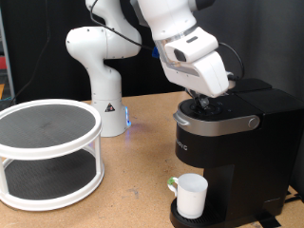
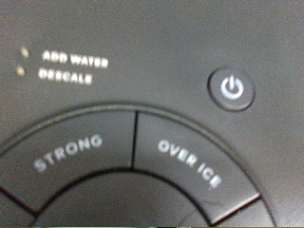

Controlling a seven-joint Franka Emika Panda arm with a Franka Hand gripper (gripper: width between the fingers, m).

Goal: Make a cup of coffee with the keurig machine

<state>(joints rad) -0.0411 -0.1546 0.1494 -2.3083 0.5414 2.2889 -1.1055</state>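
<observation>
The black keurig machine (image 1: 223, 142) stands at the exterior view's right, its grey-silver lid handle (image 1: 237, 122) down. The white cup (image 1: 191, 195) sits upright on the drip tray under the spout. My gripper (image 1: 201, 98) is pressed down close onto the machine's round top panel; its dark fingers show below the hand. The wrist view shows only the top panel (image 2: 152, 114) up close: a power button (image 2: 232, 89), "STRONG" (image 2: 68, 154) and "OVER ICE" (image 2: 190, 163) segments, and "ADD WATER" and "DESCALE" labels. No fingers show there.
A white two-tier round rack (image 1: 47, 152) with dark mesh shelves stands at the exterior view's left. The white robot arm base (image 1: 104, 85) stands behind, with a small blue light beside it. The wooden table (image 1: 133, 195) lies between rack and machine.
</observation>
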